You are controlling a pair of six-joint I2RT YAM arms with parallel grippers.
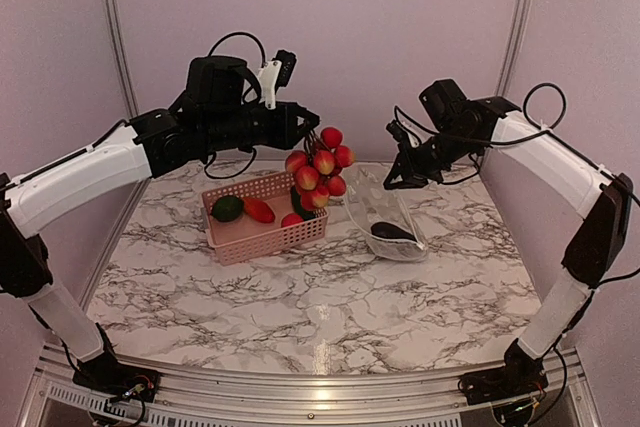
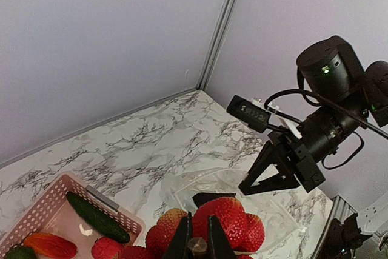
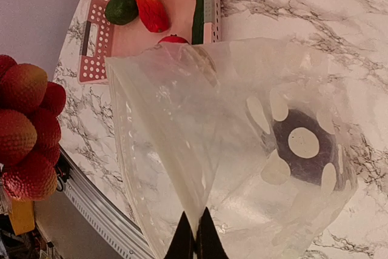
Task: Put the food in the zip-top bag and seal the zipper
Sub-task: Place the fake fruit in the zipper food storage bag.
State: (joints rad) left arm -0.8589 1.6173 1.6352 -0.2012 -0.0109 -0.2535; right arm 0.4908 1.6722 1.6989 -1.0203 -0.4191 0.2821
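My left gripper (image 1: pixel 311 131) is shut on the stem of a bunch of red toy fruit (image 1: pixel 321 173), which hangs in the air between the basket and the zip-top bag (image 1: pixel 386 215). In the left wrist view the gripper (image 2: pixel 199 238) is above the bunch (image 2: pixel 229 215), with the bag's (image 2: pixel 212 187) mouth just beyond. My right gripper (image 3: pixel 197 242) is shut on the bag's (image 3: pixel 242 107) upper edge and holds the mouth up. The zipper (image 3: pixel 130 168) runs along that edge. One dark piece (image 3: pixel 303 163) lies inside the bag.
A pink lattice basket (image 1: pixel 268 239) stands left of the bag. It holds a green piece (image 1: pixel 228 208), an orange-red piece (image 1: pixel 259 210), a red piece (image 1: pixel 291 219) and a dark green cucumber (image 2: pixel 97 217). Walls close in on the back and both sides.
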